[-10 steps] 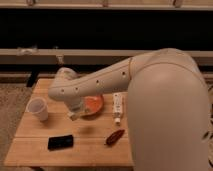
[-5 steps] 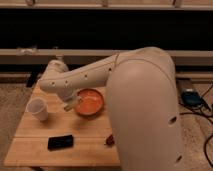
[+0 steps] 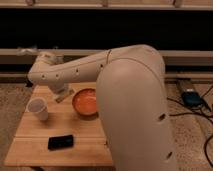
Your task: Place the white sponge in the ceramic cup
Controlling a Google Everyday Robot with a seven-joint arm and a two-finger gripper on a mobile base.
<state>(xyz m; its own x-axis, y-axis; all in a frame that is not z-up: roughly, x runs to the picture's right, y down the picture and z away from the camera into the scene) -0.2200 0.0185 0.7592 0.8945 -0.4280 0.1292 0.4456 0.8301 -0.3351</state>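
The ceramic cup (image 3: 38, 108) is a small white tapered cup standing upright at the left of the wooden table (image 3: 30, 147). My gripper (image 3: 63, 96) hangs at the end of the long white arm, high above the table between the cup and the orange bowl, a little right of and behind the cup. I cannot make out the white sponge as a separate thing; it may be hidden at the gripper.
An orange bowl (image 3: 85, 102) stands at the table's middle, right of the gripper. A black phone (image 3: 60, 142) lies near the front edge. My bulky arm (image 3: 132, 105) covers the right side of the table. Cables and a blue device (image 3: 192, 97) lie on the floor at the right.
The arm has swung left, carrying the gripper from over the bowl toward the cup. Its bulk now hides the white tube and the brown item on the table's right.
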